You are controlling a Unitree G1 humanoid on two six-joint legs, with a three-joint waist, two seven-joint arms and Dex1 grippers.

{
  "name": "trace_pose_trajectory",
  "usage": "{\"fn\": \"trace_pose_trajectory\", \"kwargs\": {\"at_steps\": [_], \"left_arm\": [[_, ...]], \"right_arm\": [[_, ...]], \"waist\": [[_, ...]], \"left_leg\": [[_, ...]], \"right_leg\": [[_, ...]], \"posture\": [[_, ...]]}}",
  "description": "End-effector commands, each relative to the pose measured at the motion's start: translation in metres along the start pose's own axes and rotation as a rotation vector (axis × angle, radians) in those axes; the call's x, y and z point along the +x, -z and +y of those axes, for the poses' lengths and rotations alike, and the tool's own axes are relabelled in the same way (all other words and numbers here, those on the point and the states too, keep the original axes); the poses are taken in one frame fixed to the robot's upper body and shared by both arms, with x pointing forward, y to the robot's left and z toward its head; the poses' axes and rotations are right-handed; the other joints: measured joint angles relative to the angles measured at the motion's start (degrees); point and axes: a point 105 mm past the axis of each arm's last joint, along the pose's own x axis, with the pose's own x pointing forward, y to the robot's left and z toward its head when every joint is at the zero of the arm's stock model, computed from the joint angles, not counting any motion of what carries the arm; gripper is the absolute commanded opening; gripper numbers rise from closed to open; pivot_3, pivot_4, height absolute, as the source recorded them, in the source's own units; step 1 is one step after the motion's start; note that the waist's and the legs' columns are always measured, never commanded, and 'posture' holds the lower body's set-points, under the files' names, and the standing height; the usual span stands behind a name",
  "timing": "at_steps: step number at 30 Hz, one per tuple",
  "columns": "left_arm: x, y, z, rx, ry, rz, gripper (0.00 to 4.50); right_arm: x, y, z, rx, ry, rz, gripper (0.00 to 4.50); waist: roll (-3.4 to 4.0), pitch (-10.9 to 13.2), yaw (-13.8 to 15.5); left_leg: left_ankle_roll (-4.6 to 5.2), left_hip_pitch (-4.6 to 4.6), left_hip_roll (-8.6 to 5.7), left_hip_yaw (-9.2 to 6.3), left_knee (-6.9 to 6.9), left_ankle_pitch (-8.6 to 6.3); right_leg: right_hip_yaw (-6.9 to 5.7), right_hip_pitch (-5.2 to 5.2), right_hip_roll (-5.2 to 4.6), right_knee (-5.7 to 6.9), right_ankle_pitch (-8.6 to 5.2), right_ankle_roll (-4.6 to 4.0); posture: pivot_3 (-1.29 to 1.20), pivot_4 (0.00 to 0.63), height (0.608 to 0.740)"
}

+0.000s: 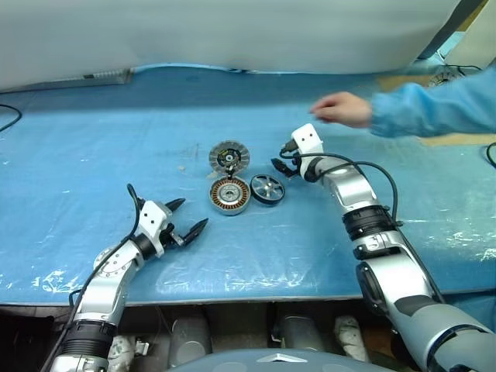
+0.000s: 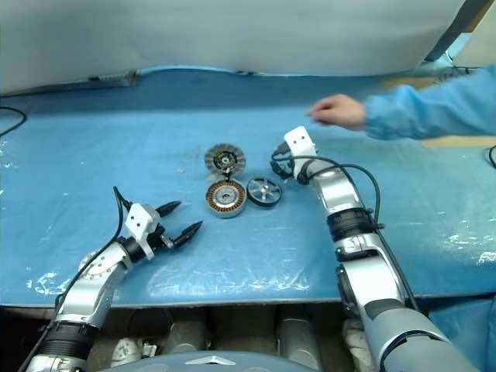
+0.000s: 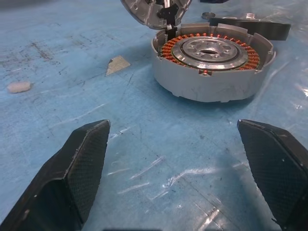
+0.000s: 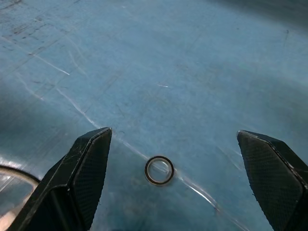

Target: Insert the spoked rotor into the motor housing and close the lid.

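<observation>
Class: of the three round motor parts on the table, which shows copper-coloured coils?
The motor housing, nearest the left gripper; the lid and spoked rotor show none.

Head pair looks down on the table [image 1: 93, 155]; wrist cameras skim it close, left sharing the motor housing [image 3: 211, 62].

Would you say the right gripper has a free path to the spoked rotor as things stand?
Probably yes. The right gripper is open, just beside the spoked rotor, with only bare blue table between them. The motor housing touches the rotor's far side, so a grasp there looks tight. The person's hand hovers farther back.
</observation>
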Motion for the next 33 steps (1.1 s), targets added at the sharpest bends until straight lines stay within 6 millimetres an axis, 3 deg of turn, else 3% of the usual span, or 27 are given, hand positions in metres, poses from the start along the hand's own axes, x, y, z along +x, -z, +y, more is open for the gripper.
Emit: {"fn": "trace_pose_trajectory", "kwargs": {"at_steps": [1, 8, 21, 33], "left_arm": [[-0.001, -0.006, -0.001, 0.023, -0.002, -0.026, 4.50], [0.001, -0.009, -0.003, 0.023, 0.000, -0.033, 4.50], [0.003, -0.012, -0.002, 0.031, 0.010, -0.034, 4.50], [0.002, -0.010, -0.001, 0.028, 0.004, -0.030, 4.50]], "right_arm": [[0.004, -0.002, -0.008, 0.016, 0.043, -0.025, 4.39], [0.006, 0.010, -0.005, 0.026, 0.038, -0.004, 4.39], [0.005, 0.012, -0.002, 0.029, 0.025, 0.002, 4.39], [0.000, -0.005, -0.003, 0.036, -0.004, -0.049, 4.39]], "waist": [[0.00, 0.0, 0.1], [0.01, 0.0, 0.1], [0.00, 0.0, 0.1], [0.01, 0.0, 0.1]], "left_leg": [[0.00, -0.02, 0.01, 0.00, 0.00, 0.00], [0.02, -0.03, 0.03, 0.00, 0.01, -0.01], [0.03, -0.03, 0.04, 0.00, 0.00, -0.02], [0.04, -0.03, 0.04, 0.01, -0.03, -0.02]], "right_leg": [[-0.01, 0.00, 0.00, -0.01, 0.00, 0.00], [-0.03, 0.00, 0.00, 0.00, 0.00, -0.01], [-0.05, -0.01, 0.00, -0.02, -0.01, -0.02], [-0.05, -0.02, 0.00, -0.03, -0.01, -0.03]], "posture": [[0.00, 0.150, 0.740], [0.00, 0.150, 0.740], [0.00, 0.150, 0.740], [0.00, 0.150, 0.740]]}}
